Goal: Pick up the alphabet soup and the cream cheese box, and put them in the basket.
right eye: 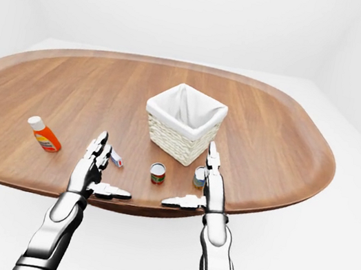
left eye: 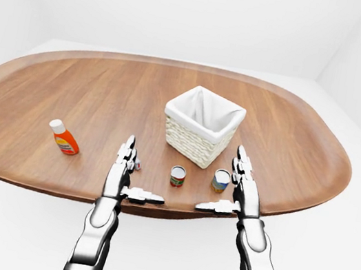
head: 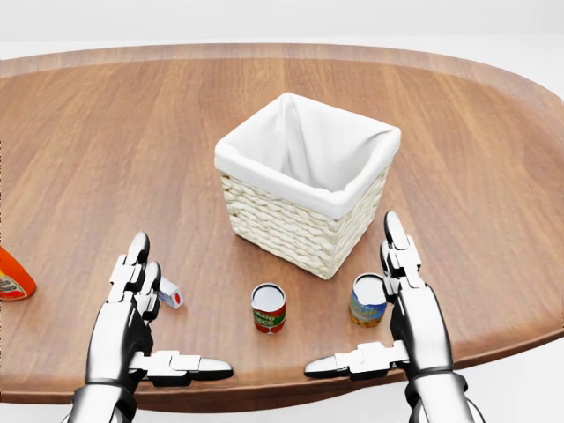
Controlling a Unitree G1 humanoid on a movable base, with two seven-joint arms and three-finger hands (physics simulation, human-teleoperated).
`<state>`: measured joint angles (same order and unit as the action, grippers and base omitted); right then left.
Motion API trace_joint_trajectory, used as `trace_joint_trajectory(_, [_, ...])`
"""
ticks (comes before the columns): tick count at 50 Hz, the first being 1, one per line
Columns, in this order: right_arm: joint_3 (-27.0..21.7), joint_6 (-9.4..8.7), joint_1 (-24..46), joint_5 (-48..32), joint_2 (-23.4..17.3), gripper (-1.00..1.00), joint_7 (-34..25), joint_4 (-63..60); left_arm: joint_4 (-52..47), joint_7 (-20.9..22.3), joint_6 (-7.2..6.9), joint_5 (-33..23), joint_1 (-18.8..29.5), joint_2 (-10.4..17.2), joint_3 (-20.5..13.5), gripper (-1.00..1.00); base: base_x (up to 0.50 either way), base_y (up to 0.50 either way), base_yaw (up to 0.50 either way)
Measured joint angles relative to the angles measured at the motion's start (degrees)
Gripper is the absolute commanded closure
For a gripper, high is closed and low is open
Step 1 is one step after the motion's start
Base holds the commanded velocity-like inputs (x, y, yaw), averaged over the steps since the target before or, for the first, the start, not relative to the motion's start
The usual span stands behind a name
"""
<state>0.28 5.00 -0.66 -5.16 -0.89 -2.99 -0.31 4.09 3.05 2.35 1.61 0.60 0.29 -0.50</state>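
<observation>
The alphabet soup can (head: 368, 300), with a blue and yellow label, stands upright near the bottom edge of the table, just left of my right hand's fingers (head: 401, 260). The cream cheese box (head: 170, 294), small, white and blue with a red end, lies by my left hand's fingers (head: 134, 275), which hide part of it. The wicker basket (head: 284, 226) with its white liner stands in the middle, above both cans. My left hand (head: 172, 322) and right hand (head: 366, 330) are open, thumbs pointing inward, holding nothing.
A red-labelled can (head: 269, 308) stands between the two hands, left of the soup can. An orange bottle with a white cap (left eye: 64, 138) stands at the left. The oval wooden table (head: 106, 141) spreads wide around the basket; its edge runs under my wrists.
</observation>
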Motion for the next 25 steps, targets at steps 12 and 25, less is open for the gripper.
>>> trace_joint_trajectory(12, [-0.02, -0.01, 0.03, -0.58, 0.04, -1.00, 0.16, -0.31, -0.62, -0.04, -0.26, -0.17, -0.04, 0.13, -0.09, -1.00, 0.43, 0.27, 0.00])
trace_joint_trajectory(25, [-1.96, -1.81, -0.34, 0.26, -0.17, -1.00, 1.18, -3.49, -1.65, -0.02, -0.50, -0.43, -0.38, 0.51, -0.38, -1.00, 0.02, -0.16, 0.00])
